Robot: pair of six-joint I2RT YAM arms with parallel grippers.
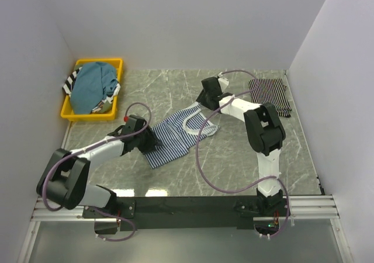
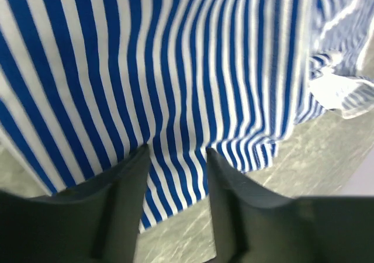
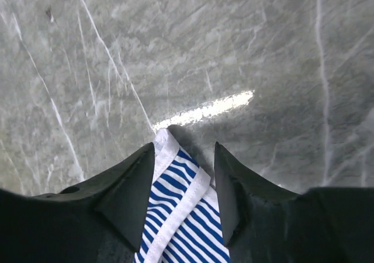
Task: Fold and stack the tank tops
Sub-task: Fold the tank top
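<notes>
At table centre: blue-striped top (image 1: 175, 135) lies flat. My left gripper (image 2: 177, 158) is open over near-left hem, right gripper (image 3: 184, 158) is open over far strap. Risk: uneven pull, strap slips, fold skews.

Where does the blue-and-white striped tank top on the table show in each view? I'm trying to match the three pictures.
Top external: blue-and-white striped tank top lies mid-table, between both grippers.
Left wrist: its striped body fills most of the frame.
Right wrist: only a white-trimmed strap tip, bottom center.
Shared landmark: the grey marble table.
</notes>
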